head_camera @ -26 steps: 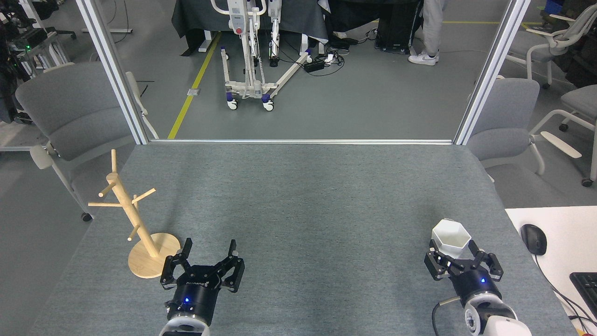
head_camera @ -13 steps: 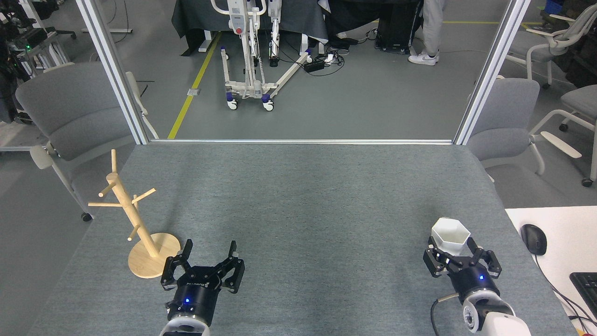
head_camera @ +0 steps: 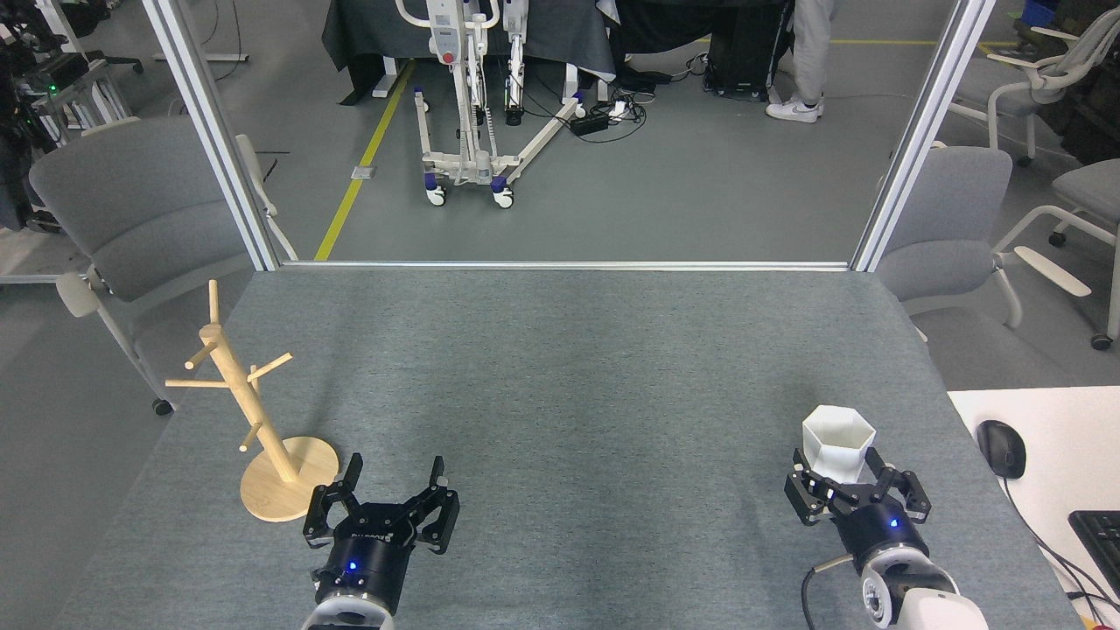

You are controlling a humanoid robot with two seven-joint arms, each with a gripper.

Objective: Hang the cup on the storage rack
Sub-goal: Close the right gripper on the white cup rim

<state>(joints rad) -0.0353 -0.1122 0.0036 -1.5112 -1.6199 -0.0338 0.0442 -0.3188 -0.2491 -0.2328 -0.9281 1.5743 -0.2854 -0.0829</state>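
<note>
Cup (head_camera: 838, 443): white, hexagonal, upright, mouth up, near right of counter (head_camera: 560, 367); handle not visible. Right end effector (head_camera: 847, 486) is at its lower body, fingers around it; whether they hold firmly cannot be told. Left end effector (head_camera: 391, 494): fingers spread, empty, just beside storage rack (head_camera: 249, 411) base. Rack upright, pegs angled upward, near left, well apart from cup. Beyond: grey chairs (head_camera: 131, 210).

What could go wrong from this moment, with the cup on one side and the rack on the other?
1. The right gripper sits around the base of the cup; whether its jaws hold firmly cannot be told, so the cup might slip or tip.
2. The rack stands far across the table, a long carry.
3. The open left gripper is close to the rack's base and could bump it.
</note>
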